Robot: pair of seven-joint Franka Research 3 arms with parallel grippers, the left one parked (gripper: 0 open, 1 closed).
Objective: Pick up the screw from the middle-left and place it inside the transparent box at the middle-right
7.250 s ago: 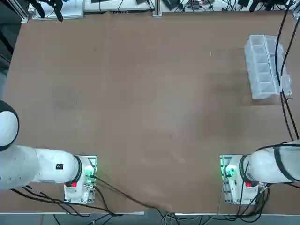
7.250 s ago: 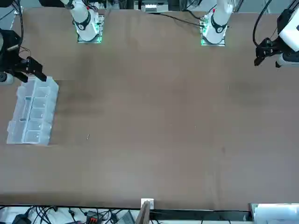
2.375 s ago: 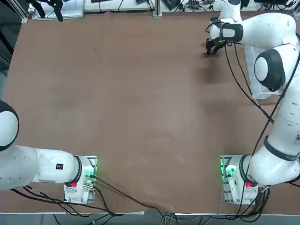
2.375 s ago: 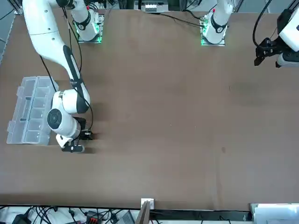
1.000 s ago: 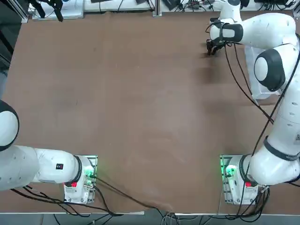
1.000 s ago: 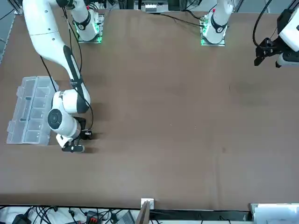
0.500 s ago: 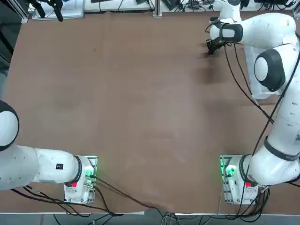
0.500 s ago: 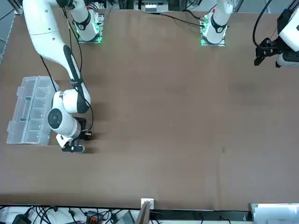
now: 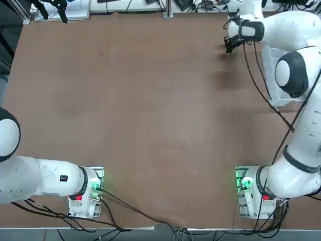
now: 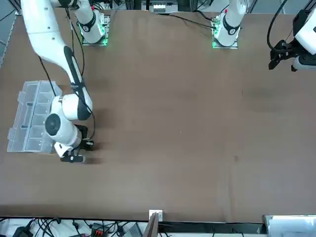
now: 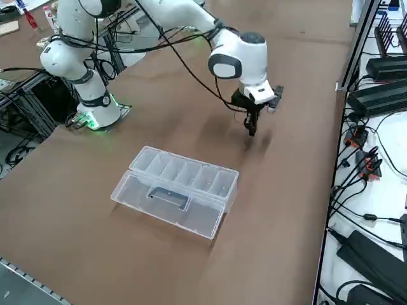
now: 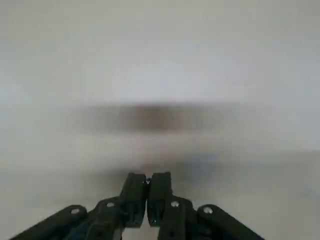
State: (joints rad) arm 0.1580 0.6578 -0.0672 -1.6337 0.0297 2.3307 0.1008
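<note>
My right gripper hangs just above the brown table at its far right, a little to the left of the transparent box. Its fingers are pressed together, and a tiny sliver, the screw, shows pinched at their tips. From the front, the gripper sits beside the box, near its lower end. In the right side view the gripper points straight down, with its shadow on the table below. The box lies open, showing a row of compartments.
My right arm's elbow covers most of the box from overhead. Black cables trail from the wrist across the table. Cables and power bricks lie off the table's far edge.
The gripper's fingers have shut at the spot where the screw lay. The gripper has since lifted slightly and shifted toward the box.
</note>
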